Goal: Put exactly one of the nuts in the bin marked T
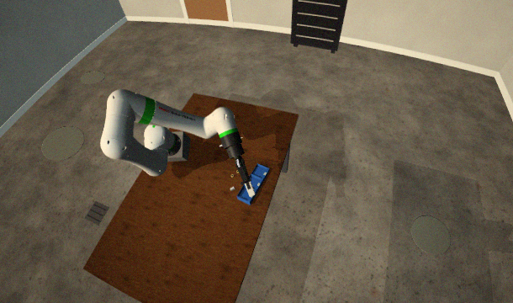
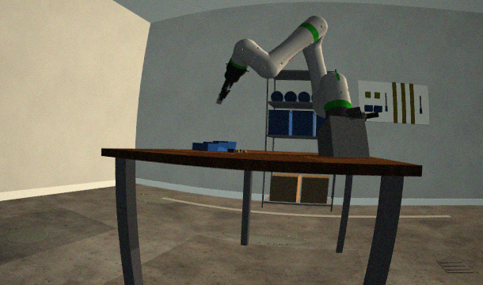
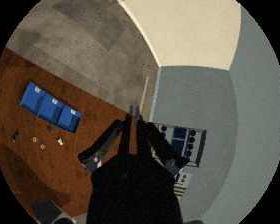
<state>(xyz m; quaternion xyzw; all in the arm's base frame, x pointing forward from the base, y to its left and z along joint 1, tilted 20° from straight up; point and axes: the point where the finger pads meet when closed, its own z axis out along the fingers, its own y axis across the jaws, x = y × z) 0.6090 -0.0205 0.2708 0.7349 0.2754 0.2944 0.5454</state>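
Note:
A row of three joined blue bins point(image 1: 253, 183) stands near the table's right edge; it also shows in the side view point(image 2: 214, 146) and the wrist view point(image 3: 51, 107). I cannot read any letter on them. Several small parts lie on the table just beside the bins: two brass-coloured ones point(image 1: 235, 172) and a pale one point(image 1: 231, 188). In the wrist view one looks like a small brass ring point(image 3: 34, 140); they are too small to tell nuts from other parts. My gripper point(image 2: 219, 100) point(image 1: 250, 190) is shut and empty, high above the table over the bins' area, fingers together in the wrist view point(image 3: 132, 119).
The robot's grey base point(image 2: 343, 136) stands on the table's far side. A shelf with blue boxes point(image 2: 290, 123) is behind the table against the wall. The bins sit close to the table's edge point(image 1: 277, 168).

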